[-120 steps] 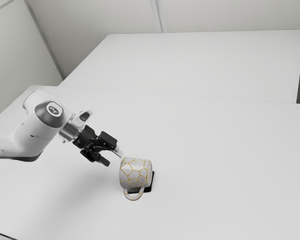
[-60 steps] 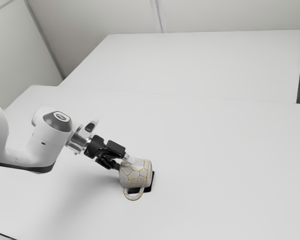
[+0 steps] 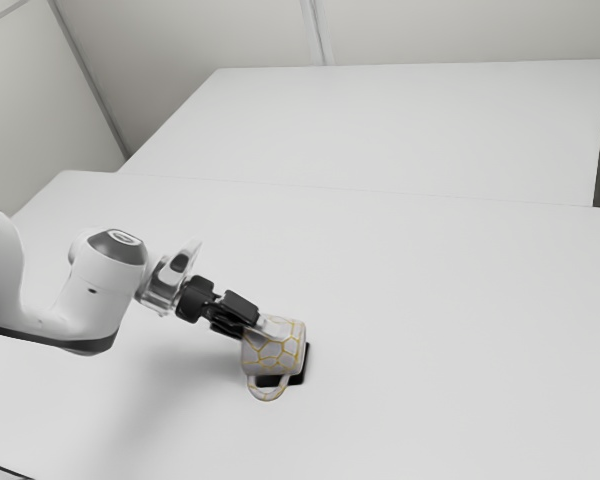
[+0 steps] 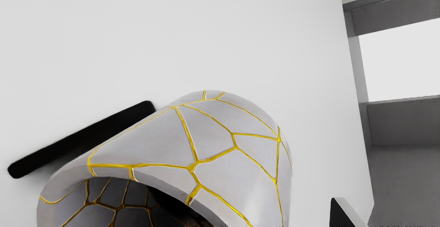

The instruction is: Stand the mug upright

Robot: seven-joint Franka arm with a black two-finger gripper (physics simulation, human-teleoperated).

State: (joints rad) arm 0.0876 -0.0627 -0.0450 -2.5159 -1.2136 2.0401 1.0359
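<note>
So, the mug [image 3: 273,352] is lying on its side on the table [image 3: 430,300], mouth facing the hand toward the exterior view's left, handle [image 3: 267,397] sticking out on the near side. Definitely not standing up. A flat black slab [image 4: 82,137] is sitting right by it, peeking out past its right end; can't tell whether it's carrying any of the weight.

I'm having the gripper [image 3: 261,328] hover low at the mouth end, and it's standing open, not clamping anything. One finger [image 4: 338,216] is sitting outside the wall with a bit of daylight showing between. That dark shape inside the mouth is looking like the other one, so I'm guessing we're straddling the wall. Makes sense to me: pinching near the rim would be giving leverage for swinging the mouth up while the base is pivoting. My worry is the round wall slipping or rolling, or the base catching on that slab.
</note>
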